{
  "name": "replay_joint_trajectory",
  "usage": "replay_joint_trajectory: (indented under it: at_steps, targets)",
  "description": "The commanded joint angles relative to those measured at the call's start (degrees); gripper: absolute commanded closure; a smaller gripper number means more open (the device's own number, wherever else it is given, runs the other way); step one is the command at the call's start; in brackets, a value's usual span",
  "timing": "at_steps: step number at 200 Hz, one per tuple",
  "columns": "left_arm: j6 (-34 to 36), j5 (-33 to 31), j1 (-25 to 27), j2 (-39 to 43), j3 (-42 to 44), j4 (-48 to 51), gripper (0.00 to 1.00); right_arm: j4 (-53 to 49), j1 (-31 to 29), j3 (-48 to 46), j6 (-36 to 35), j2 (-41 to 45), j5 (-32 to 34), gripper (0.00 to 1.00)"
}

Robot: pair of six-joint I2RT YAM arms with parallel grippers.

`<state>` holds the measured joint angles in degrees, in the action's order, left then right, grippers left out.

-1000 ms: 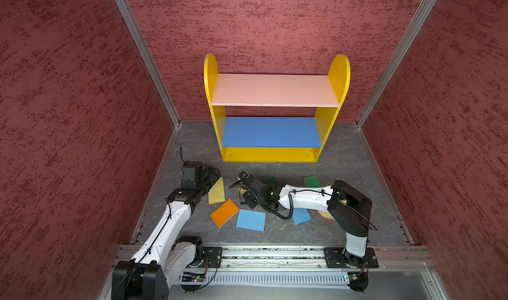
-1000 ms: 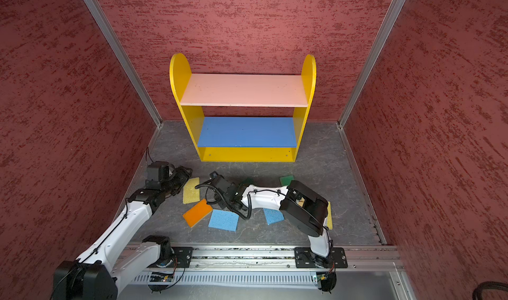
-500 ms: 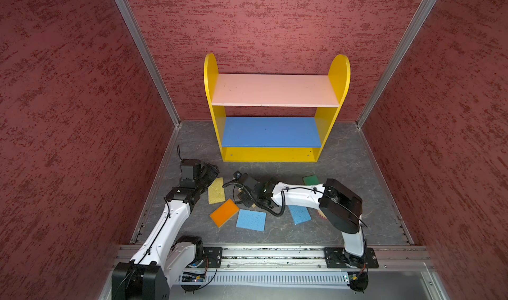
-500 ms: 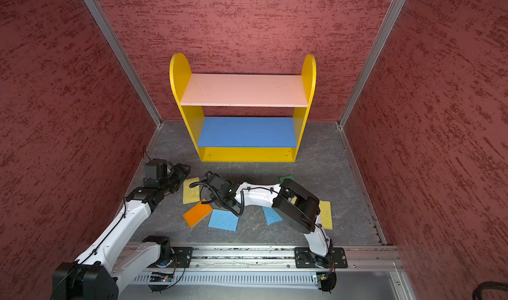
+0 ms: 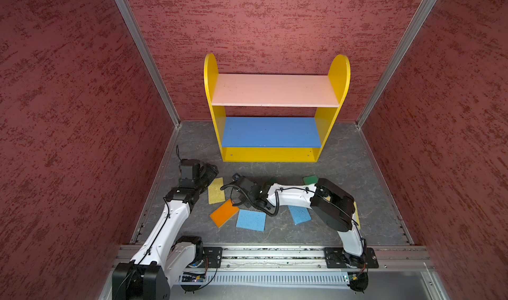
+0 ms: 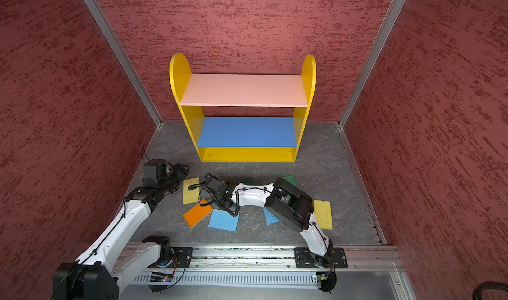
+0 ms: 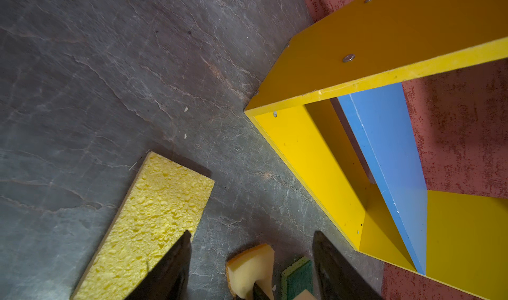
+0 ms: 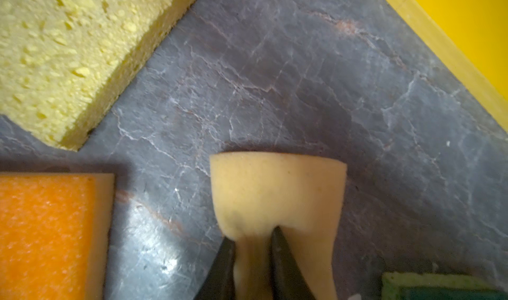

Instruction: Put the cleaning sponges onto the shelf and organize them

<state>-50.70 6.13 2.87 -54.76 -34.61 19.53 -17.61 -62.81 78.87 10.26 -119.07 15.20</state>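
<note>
Now R tool [image 8: 254, 238] pinches tan sponge [image 8: 277, 191] edge; L tool [image 7: 251, 246] apart, floor [image 7: 110, 64] ahead bare.

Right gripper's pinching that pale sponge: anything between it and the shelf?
Nothing visible. The right gripper is shut on the pale sponge, and only bare floor lies between it and the shelf. A green sponge lies beside it, off that line.
</note>
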Motion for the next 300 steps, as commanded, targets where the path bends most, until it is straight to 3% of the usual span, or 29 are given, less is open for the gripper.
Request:
replay_joint_trajectory:
  at_steps: [1,25,74,147,184,217,272,300]
  targets:
    - [0.48,0.26,-0.54,0.14,0.15,-0.10,0.30,-2.63,-0.19,0.03,0.21,-2.42,-1.11,0.88]
    - [0.45,0.44,-0.52,0.27,0.24,-0.07,0.30,-1.52,-0.08,-0.03,-0.30,-0.94,-2.57,0.93]
    - [0.82,2.05,-0.56,0.62,-0.15,-0.49,0.30,-0.52,3.11,0.49,0.67,5.48,-7.70,0.93]
    - [3.40,13.63,-0.62,2.26,-0.20,-8.42,0.26,1.38,9.67,0.44,8.39,17.17,-23.01,0.94]
    - [3.24,20.79,-1.32,2.34,-0.51,-11.29,0.21,12.24,15.98,-5.31,19.06,24.21,-38.00,0.94]
    - [-0.72,31.13,-1.30,2.69,1.83,-22.86,0.15,24.95,20.51,-10.76,30.25,28.00,-48.18,0.94]
    - [-11.97,41.15,-0.91,0.42,3.76,-43.34,0.15,43.94,22.24,-14.65,45.26,28.39,-56.34,0.94]
    - [-13.02,43.28,2.40,-1.43,2.51,-49.26,0.16,51.84,22.55,-14.27,50.90,27.46,-58.44,0.93]
